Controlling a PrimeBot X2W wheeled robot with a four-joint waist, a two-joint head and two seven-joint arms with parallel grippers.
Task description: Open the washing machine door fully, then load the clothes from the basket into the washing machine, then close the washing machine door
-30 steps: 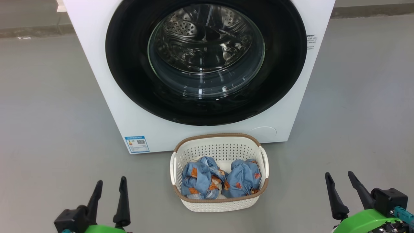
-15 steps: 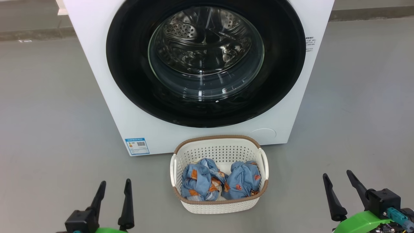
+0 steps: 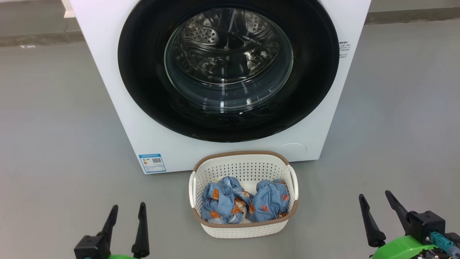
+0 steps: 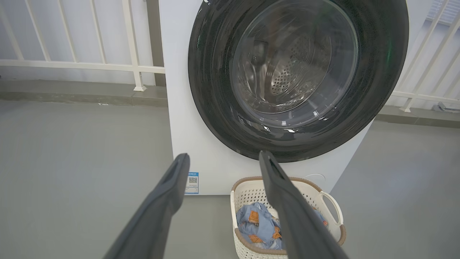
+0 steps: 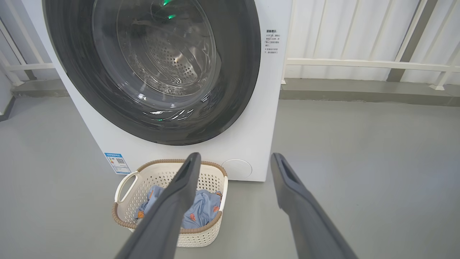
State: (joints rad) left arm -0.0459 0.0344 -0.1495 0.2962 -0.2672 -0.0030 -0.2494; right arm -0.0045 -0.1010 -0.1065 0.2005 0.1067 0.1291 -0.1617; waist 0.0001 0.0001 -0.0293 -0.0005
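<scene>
The white washing machine (image 3: 107,61) stands ahead, its round black-rimmed door (image 3: 309,90) shut flat against the front, steel drum visible through the glass. On the floor before it sits the cream basket (image 3: 244,167) holding two bundles of light blue clothes (image 3: 269,199) with orange prints. My left gripper (image 3: 128,210) is open at the lower left, well apart from the basket. My right gripper (image 3: 375,197) is open at the lower right, empty too. The door (image 4: 215,108) and basket (image 4: 332,205) show past my left fingers (image 4: 172,187); the basket (image 5: 125,187) sits left of my right fingers (image 5: 287,180).
Grey floor (image 3: 46,126) spreads on both sides of the machine. A white railing (image 4: 133,46) on a low kerb runs behind the washer, also seen as a railing (image 5: 359,63) at the right. A blue label (image 3: 152,162) marks the machine's lower left corner.
The whole head picture has shifted slightly downward, so the camera moved. Both grippers sit a little lower in the picture; both stay open. The basket and door are unchanged.
</scene>
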